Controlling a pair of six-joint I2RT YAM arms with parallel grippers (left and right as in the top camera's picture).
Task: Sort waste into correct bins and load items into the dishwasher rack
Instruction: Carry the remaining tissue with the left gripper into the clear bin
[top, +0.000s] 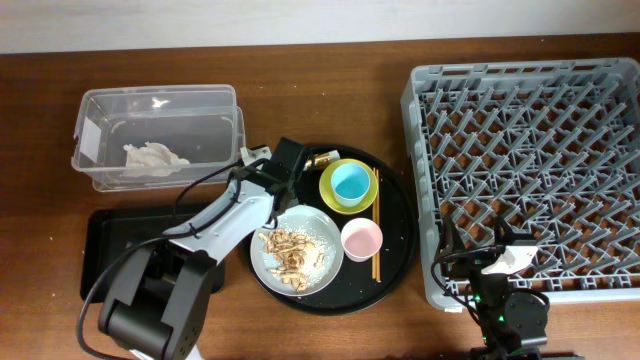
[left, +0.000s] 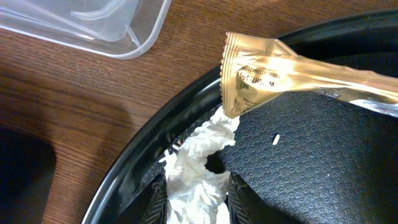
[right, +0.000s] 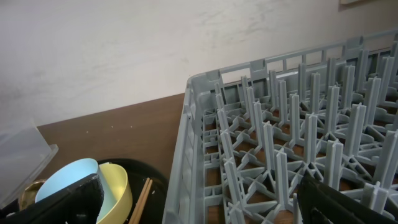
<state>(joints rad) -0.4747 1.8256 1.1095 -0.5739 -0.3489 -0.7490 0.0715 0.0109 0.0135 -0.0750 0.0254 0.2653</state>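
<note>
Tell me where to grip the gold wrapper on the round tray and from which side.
Probably the flat crimped end of the gold wrapper, pinched from above across its narrow width. That end lies flat near the round tray rim, while the rest is crinkled. Mind the tissue against its lower corner.

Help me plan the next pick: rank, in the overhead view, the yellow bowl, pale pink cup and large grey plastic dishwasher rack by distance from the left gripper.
From the left gripper, closing on a crumpled white paper tissue:
1. Yellow bowl, just right.
2. Pale pink cup, lower right.
3. Grey dishwasher rack, far right.
</note>
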